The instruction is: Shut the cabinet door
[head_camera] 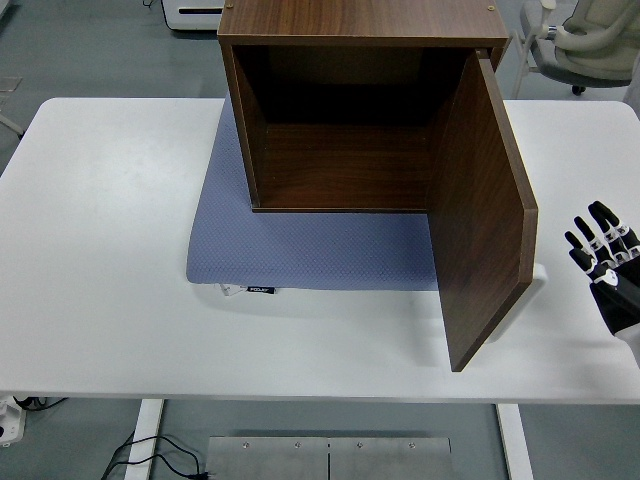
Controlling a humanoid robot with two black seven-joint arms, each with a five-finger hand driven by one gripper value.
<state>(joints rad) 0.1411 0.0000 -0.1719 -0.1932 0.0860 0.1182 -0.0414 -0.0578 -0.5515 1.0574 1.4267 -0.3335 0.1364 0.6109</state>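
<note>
Robot hand (pixel 608 262) cut off at right edge, cabinet (pixel 340 110) top cropped — mat (pixel 300 250) partly hidden beneath it

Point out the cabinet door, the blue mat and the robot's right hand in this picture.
cabinet door (pixel 480 210), head view, middle of its inner face.
blue mat (pixel 320 255), head view, bare part before the cabinet.
right hand (pixel 608 258), head view, base of the spread fingers.

A white table (pixel 110 250) fills most of the view, its near edge running along the bottom. On it lies a blue-grey mat (pixel 310 255) with a fine dotted texture and a small dark label (pixel 260 289) on its near edge; the print is too small to read. Past the table's far right corner stands a pale office chair (pixel 585 40) on a grey floor (pixel 90 45). Below the near edge, a metal plate (pixel 328 458) lies on the floor, and a black cable (pixel 150 455) trails to its left. At the far left edge sits what may be a power strip (pixel 8 420).
</note>
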